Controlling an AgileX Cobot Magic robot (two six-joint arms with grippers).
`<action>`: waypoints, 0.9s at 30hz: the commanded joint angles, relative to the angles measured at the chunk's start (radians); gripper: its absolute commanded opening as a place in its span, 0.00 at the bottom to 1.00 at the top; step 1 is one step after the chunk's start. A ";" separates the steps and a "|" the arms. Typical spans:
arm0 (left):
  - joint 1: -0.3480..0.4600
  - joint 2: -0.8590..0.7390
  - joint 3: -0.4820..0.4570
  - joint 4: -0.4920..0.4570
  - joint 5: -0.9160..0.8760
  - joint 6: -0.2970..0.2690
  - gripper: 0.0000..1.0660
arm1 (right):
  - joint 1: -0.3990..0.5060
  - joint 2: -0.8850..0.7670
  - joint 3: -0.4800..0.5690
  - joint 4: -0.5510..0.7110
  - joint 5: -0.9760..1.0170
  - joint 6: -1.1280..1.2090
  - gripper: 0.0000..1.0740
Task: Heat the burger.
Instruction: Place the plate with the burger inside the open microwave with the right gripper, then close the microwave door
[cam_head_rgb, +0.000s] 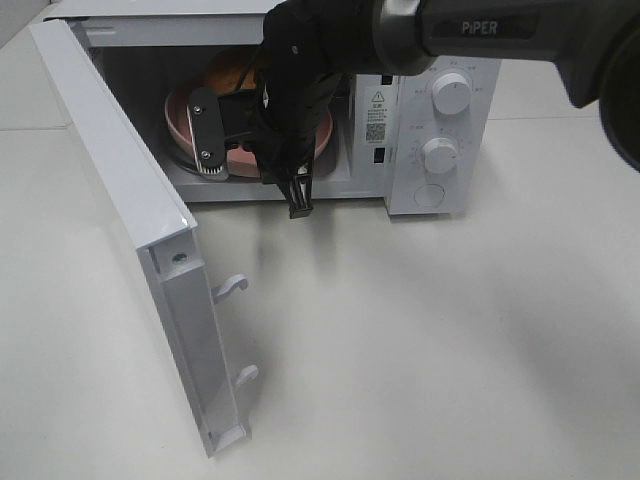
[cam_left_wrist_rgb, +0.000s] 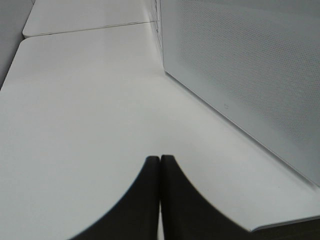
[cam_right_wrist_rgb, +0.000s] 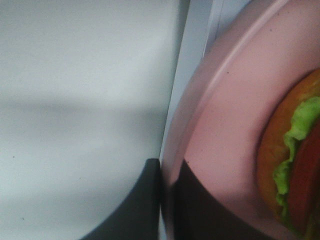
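The burger (cam_head_rgb: 228, 68) with its golden-brown bun lies on a pink plate (cam_head_rgb: 180, 125) inside the open white microwave (cam_head_rgb: 440, 190). My right arm reaches across into the cavity, and my right gripper (cam_head_rgb: 255, 175) is at the plate's front rim. In the right wrist view the gripper (cam_right_wrist_rgb: 167, 200) is shut on the plate's rim (cam_right_wrist_rgb: 230, 125), one finger outside and one inside, with the burger (cam_right_wrist_rgb: 295, 165) showing lettuce and tomato close by. My left gripper (cam_left_wrist_rgb: 160, 167) is shut and empty over the table; it is out of the exterior high view.
The microwave door (cam_head_rgb: 120, 180) stands wide open to the left, with its latches at its front edge. Two knobs (cam_head_rgb: 450, 95) are on the right-hand control panel. A white perforated panel (cam_left_wrist_rgb: 240, 65) is close beside my left gripper. The white table (cam_head_rgb: 420, 350) lies in front.
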 joint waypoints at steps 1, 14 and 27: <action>0.000 -0.020 0.000 -0.004 -0.013 0.001 0.00 | -0.012 0.013 -0.044 0.005 -0.011 0.037 0.00; 0.000 -0.020 0.000 -0.004 -0.013 0.001 0.00 | -0.013 0.026 -0.051 0.060 -0.005 0.140 0.09; 0.000 -0.020 0.000 -0.004 -0.013 0.001 0.00 | -0.013 -0.005 -0.051 0.104 0.016 0.284 0.50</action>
